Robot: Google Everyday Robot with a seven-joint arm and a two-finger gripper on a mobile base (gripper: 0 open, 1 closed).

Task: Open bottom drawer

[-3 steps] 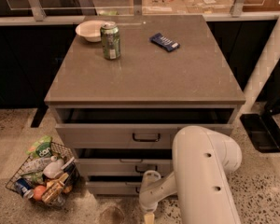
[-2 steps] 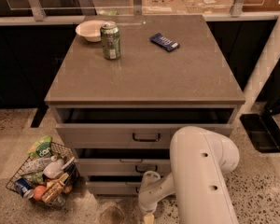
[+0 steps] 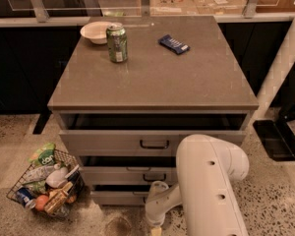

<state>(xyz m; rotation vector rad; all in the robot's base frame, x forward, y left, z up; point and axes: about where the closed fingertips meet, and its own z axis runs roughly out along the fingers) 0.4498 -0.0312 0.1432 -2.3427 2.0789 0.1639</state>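
Whether our gripper (image 3: 155, 224) is open or closed, we cannot tell; it hangs at the lower centre of the frame, pointing down toward the floor, just in front of the bottom drawer (image 3: 119, 197). This drawer is the lowest grey front of the cabinet, at the bottom centre of the frame. Only its left part shows, because our wrist and the big white arm (image 3: 211, 186) cover the rest. Its handle is hidden behind the gripper, so we cannot say if the handle is touched or not.

In our judgement, the step in hand is to take the handle and pull. To do it well, we should close fully around the bar and then pull straight out, level with the floor, toward the lower edge of the frame. A pull at an angle could make the grip slip off such a small bar.

Above it are the middle drawer (image 3: 130, 175) and the top drawer (image 3: 113, 142), each with a dark gap over its front. To the lower left, a wire basket (image 3: 15, 191) full of groceries stands on the floor near the cabinet corner, but beside the drawer's path. On the cabinet top, in the upper part of the frame, are a bowl (image 3: 95, 32), a green can (image 3: 117, 43) and a dark blue packet (image 3: 174, 44); a jerk could shake the can.
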